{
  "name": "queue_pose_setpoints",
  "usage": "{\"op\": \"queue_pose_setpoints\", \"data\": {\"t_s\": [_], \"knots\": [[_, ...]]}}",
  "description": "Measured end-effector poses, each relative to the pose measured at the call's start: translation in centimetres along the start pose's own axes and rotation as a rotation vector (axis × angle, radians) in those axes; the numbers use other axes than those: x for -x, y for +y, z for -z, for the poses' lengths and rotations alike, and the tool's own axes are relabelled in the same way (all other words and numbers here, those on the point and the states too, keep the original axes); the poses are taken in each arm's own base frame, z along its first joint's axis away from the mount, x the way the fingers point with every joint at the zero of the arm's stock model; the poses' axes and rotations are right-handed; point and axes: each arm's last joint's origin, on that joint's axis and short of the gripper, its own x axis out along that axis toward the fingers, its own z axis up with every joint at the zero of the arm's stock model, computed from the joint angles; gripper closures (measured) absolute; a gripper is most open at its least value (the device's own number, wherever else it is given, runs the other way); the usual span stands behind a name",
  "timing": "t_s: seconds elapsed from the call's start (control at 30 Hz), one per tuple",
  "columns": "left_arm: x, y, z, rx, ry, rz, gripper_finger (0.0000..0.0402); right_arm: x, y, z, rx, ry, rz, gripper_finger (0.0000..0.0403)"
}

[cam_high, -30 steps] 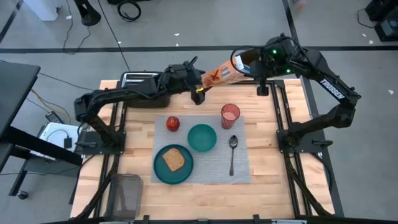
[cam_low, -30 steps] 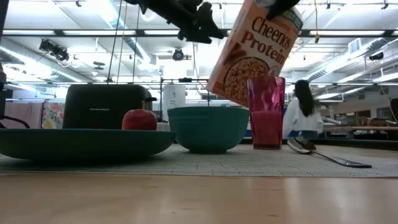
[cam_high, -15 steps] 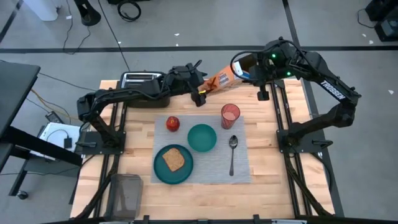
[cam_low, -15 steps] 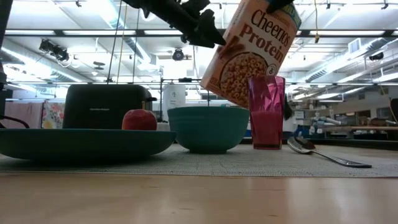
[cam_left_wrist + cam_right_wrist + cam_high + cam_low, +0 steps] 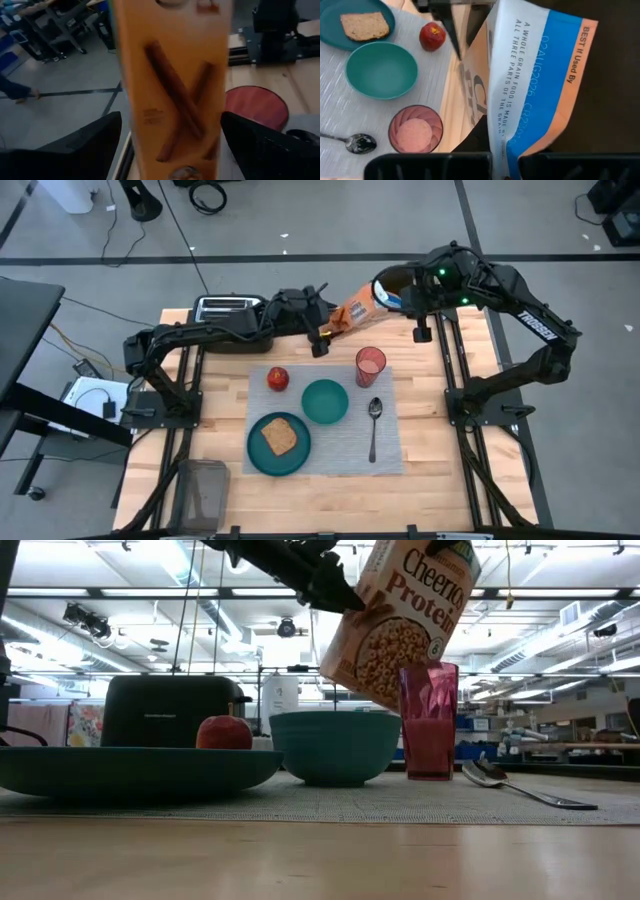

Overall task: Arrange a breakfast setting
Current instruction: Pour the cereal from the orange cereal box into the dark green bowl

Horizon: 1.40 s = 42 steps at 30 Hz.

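The orange-yellow Cheerios box hangs tilted above the table's far middle, with my right gripper shut on its top end. My left gripper is open. Its fingers stand on either side of the box's narrow side panel near the lower end; I cannot tell whether they touch. On the grey placemat lie the teal plate with toast, the teal bowl, the pink cup, the spoon and the red apple. My right gripper holds the Cheerios box by its top flap, pinched between the two fingers, which slant down from above on the table's far right. The box hangs below them, lifted clear of the table, with its lower end tilted toward the table's left.
A black toaster stands at the far left, close behind my left arm. A dark mesh container sits at the near left corner. Bare wood lies right of the placemat and along the near edge.
My right gripper has swung the box a little toward the table's left, and the box now leans a little more. My left gripper has rolled at the wrist, and the box's lower end now lies between its open fingers.
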Motion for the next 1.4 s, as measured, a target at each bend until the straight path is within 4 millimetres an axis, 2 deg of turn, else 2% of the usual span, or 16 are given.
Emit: {"op": "queue_pose_setpoints", "data": {"t_s": [0.4, 0.6, 1.03, 1.17, 1.4], "knots": [[0.8, 0.2, -0.4, -0.045, -0.008, -0.002, 0.0051, 1.7, -0.3, -1.6, 0.018, -0.131, 0.034, 0.0397], [1.0, 0.3, -0.5, -0.046, -0.007, -0.008, 0.0055, 1.6, 0.0, -2.0, 0.031, -0.146, 0.023, 0.0398], [1.3, 0.1, -0.9, -0.096, -0.011, -0.060, 0.0170, 1.1, -0.2, -2.4, 0.021, -0.143, 0.056, 0.0391], [2.1, 0.4, -1.4, -0.100, -0.026, -0.084, 0.0179, 1.3, -0.5, -2.9, 0.029, -0.181, 0.100, 0.0354], [3.6, 0.8, -2.3, -0.088, -0.051, -0.122, 0.0181, 2.2, -1.1, -3.8, 0.008, -0.300, 0.188, 0.0236]]}}
